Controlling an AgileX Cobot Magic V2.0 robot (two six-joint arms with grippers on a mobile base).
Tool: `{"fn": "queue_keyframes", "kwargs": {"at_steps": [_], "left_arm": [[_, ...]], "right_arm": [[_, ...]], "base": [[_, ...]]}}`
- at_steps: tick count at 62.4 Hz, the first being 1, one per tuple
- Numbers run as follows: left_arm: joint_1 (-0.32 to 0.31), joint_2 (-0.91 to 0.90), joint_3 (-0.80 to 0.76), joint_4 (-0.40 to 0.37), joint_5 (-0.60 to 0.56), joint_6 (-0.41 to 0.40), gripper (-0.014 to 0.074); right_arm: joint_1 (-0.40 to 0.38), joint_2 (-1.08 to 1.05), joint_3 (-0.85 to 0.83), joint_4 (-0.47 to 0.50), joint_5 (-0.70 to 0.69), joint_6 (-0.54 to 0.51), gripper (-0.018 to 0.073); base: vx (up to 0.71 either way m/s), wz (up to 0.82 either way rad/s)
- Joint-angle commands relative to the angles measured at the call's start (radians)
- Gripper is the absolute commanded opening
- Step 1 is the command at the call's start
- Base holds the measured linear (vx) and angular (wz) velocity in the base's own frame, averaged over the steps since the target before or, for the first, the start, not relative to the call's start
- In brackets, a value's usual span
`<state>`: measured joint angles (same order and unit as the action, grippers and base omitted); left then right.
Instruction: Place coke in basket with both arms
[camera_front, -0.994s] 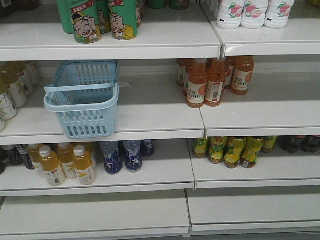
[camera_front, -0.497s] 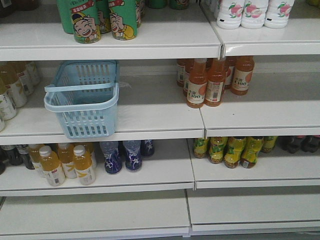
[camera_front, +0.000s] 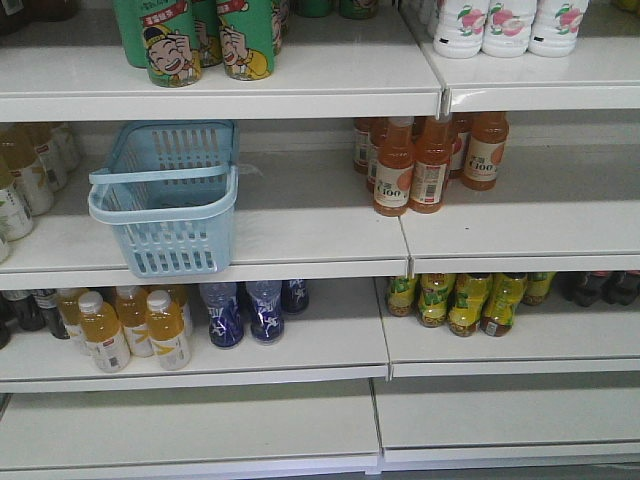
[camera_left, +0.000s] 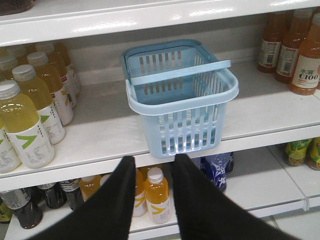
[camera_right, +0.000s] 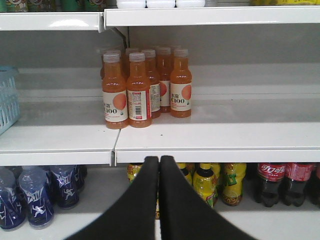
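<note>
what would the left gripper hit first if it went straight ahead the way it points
Most likely the basket: the open left gripper points at its slotted front wall, which overhangs the shelf edge. Depth is unclear, so it could catch the shelf lip instead.

In the right wrist view the shelf edge (camera_right: 215, 150) hid the caps of the coke bottles (camera_right: 271, 182), and the outermost one ran off the right border. Only a corner of the basket (camera_right: 7, 97) showed at the left. From the front, the dark bottles (camera_front: 600, 287) at far right were too dim to read, and the green cans (camera_front: 170, 40) were cut off at the top.
</note>
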<state>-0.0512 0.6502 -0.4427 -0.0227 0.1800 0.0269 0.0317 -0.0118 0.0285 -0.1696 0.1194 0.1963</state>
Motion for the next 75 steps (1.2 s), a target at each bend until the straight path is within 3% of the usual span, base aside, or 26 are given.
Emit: {"fn": "queue_keyframes", "kwargs": {"at_steps": [1,29,54,64,75], "left_arm": [[0.0,0.005,-0.03,-0.011,-0.08,-0.008,0.0277],[0.0,0.005,-0.03,-0.011,-0.076,-0.008,0.0495],[0.0,0.005,-0.03,-0.019,-0.148,-0.009,0.0505],[0.0,0.005,-0.03,-0.195,-0.164,-0.009,0.0505],[0.0,0.012,-0.03,-0.508,-0.192,-0.009,0.0505]], "right_arm": [[-0.007,-0.011,0.019,-0.007,-0.074,0.003,-0.001],[-0.007,-0.011,0.019,-0.007,-0.074,0.003,-0.001],[-0.007,-0.011,0.019,-0.007,-0.074,0.003,-0.001],[-0.007,-0.011,0.019,-0.007,-0.074,0.003,-0.001],[-0.007,-0.011,0.019,-0.007,-0.074,0.003,-0.001]], "base": [[0.0,0.0],[0.0,0.0],[0.0,0.0],[0.0,0.0],[0.0,0.0]]}}
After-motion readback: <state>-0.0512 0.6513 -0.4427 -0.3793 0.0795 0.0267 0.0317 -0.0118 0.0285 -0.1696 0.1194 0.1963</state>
